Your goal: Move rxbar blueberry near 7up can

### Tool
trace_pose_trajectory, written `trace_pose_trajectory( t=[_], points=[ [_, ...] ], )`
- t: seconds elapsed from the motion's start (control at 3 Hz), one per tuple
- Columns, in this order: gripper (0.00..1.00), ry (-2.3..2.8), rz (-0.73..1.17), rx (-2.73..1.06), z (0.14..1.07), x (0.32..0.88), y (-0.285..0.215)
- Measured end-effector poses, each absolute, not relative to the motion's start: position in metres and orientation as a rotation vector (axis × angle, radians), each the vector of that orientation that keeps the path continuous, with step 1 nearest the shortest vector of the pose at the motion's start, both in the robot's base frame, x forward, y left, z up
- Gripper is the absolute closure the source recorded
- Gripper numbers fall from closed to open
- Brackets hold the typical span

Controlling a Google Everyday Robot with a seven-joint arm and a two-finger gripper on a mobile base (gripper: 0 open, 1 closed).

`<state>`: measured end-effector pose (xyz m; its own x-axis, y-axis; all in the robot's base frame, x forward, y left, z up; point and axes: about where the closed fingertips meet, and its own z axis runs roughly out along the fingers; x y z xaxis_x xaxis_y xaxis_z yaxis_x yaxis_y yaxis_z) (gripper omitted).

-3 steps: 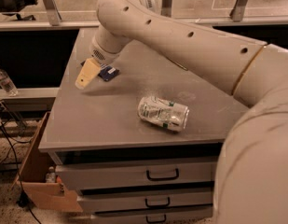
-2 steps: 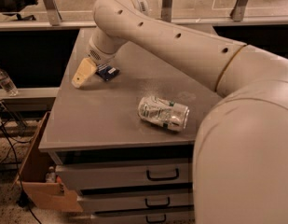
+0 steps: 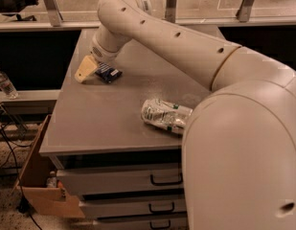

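Observation:
The rxbar blueberry (image 3: pixel 108 72) is a small dark navy wrapper with white print. It lies on the left part of the grey table top (image 3: pixel 104 114). My gripper (image 3: pixel 89 68) hangs over the bar's left end, with a tan finger (image 3: pixel 85 69) showing to the bar's left. The 7up can (image 3: pixel 165 115) lies on its side, crushed, silver and green, near the table's front right. The bar and the can are well apart.
A cabinet with drawers (image 3: pixel 123 181) sits under the table top. An open cardboard box (image 3: pixel 39 178) stands on the floor at the left. A plastic bottle (image 3: pixel 4 83) stands on a shelf at the far left. My arm (image 3: pixel 186 47) spans the table's right.
The gripper has shifted slightly left and toward the table's left edge over the bar. The can has not moved.

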<state>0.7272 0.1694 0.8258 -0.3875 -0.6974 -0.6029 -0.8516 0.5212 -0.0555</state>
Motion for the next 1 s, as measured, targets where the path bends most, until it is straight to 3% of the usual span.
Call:
trace_pose_trajectory(
  t=[0.67,1.0],
  points=[
    [0.86,2.193,0.356,-1.254,0.8377,0.7272,0.1697],
    [1.0,2.193,0.356,-1.255,0.8391,0.7271,0.1697]
  ],
)
